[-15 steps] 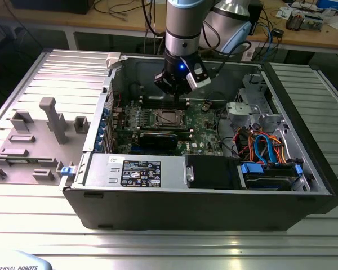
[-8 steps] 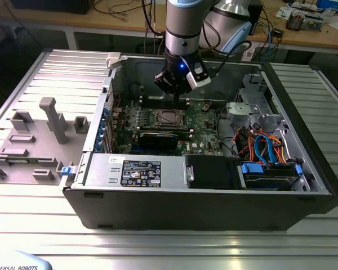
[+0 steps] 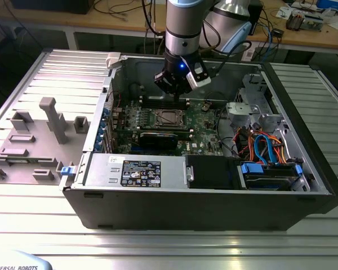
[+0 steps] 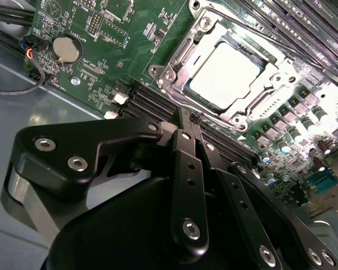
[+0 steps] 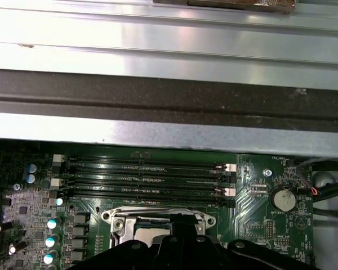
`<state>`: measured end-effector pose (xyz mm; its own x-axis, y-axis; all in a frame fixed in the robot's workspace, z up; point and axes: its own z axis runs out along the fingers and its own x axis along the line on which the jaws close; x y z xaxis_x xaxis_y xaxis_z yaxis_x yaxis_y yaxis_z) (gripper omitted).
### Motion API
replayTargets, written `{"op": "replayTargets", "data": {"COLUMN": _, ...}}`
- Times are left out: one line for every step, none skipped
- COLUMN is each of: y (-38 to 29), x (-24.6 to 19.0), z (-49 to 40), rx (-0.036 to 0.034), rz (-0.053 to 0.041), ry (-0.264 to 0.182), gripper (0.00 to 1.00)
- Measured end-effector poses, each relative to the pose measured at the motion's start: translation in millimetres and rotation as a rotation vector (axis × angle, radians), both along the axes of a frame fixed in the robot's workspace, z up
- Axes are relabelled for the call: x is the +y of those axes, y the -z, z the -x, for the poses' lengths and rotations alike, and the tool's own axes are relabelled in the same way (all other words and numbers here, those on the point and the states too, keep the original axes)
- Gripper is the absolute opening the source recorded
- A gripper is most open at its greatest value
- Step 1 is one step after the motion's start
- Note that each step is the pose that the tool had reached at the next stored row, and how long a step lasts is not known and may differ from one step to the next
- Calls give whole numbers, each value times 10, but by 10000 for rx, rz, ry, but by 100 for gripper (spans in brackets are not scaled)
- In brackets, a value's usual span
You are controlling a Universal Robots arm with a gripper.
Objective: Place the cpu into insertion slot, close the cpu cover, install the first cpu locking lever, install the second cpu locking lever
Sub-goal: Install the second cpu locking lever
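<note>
The cpu lies flat in the insertion slot, its pale metal top showing through the window of the cpu cover, which lies down around it. Thin metal levers run along the sides of the frame. My gripper hangs inside the open computer case, just behind the slot and above the memory slots. In the second wrist view its black fingers are pressed together with nothing between them, their tips a short way from the socket's edge. In the first wrist view the gripper sits over the cover's rim.
A long black expansion card lies in front of the slot, and the power supply fills the case's front. Coloured cables crowd the exterior view's right. A grey fixture stands outside on the left. A coin battery sits on the board.
</note>
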<state>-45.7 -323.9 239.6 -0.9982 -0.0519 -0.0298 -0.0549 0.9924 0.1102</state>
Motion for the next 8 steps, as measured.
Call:
{"op": "replayTargets", "data": {"y": 0, "x": -11, "z": 0, "rx": 0, "rz": 0, "ry": 1, "gripper": 11}}
{"op": "replayTargets", "data": {"y": 0, "x": -27, "z": 0, "rx": 0, "rz": 0, "ry": 1, "gripper": 11}}
{"op": "replayTargets", "data": {"y": 1, "x": -39, "z": 0, "rx": -1, "rz": -1, "ry": 1, "gripper": 11}}
{"op": "replayTargets", "data": {"y": 0, "x": -58, "z": 0, "rx": 0, "rz": 0, "ry": 1, "gripper": 11}}
{"op": "replayTargets", "data": {"y": 0, "x": -67, "z": 0, "rx": 0, "rz": 0, "ry": 1, "gripper": 11}}
{"op": "replayTargets", "data": {"y": 0, "x": -77, "z": 0, "rx": 0, "rz": 0, "ry": 1, "gripper": 11}}
{"op": "replayTargets", "data": {"y": 0, "x": -95, "z": 0, "rx": 0, "rz": -1, "ry": 1, "gripper": 11}}
{"op": "replayTargets", "data": {"y": 1, "x": -104, "z": 0, "rx": -1, "rz": -1, "ry": 1, "gripper": 11}}
